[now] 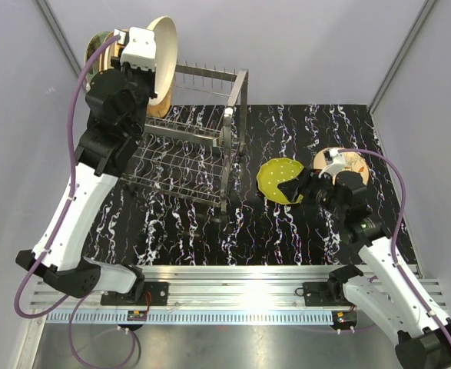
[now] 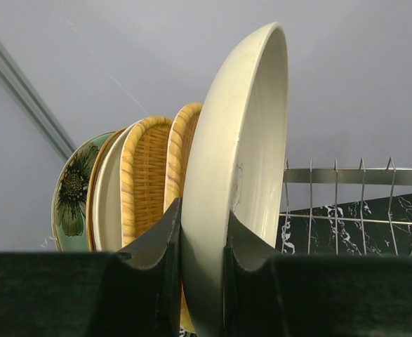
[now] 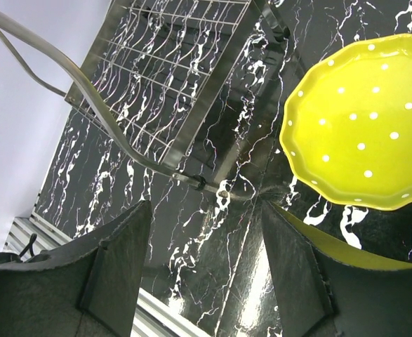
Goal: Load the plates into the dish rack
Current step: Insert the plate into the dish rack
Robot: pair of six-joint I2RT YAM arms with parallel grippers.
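My left gripper (image 2: 202,210) is shut on the lower rim of a cream plate (image 2: 244,140), held upright at the far left end of the dish rack (image 1: 180,146). Behind it in the rack stand two orange wicker plates (image 2: 146,175), a pale plate (image 2: 107,203) and a mint-green flower plate (image 2: 72,193). A lime dotted plate (image 3: 367,126) lies on the black marbled table right of the rack. My right gripper (image 3: 206,210) is open in the air, well above the table and that plate, with nothing between the fingers.
A beige plate (image 1: 348,160) lies on the table at the right, partly under my right wrist. The rack's upright prongs (image 2: 353,175) run to the right of the held plate. The rack's looped end handle (image 3: 86,91) stands to the left of my right gripper.
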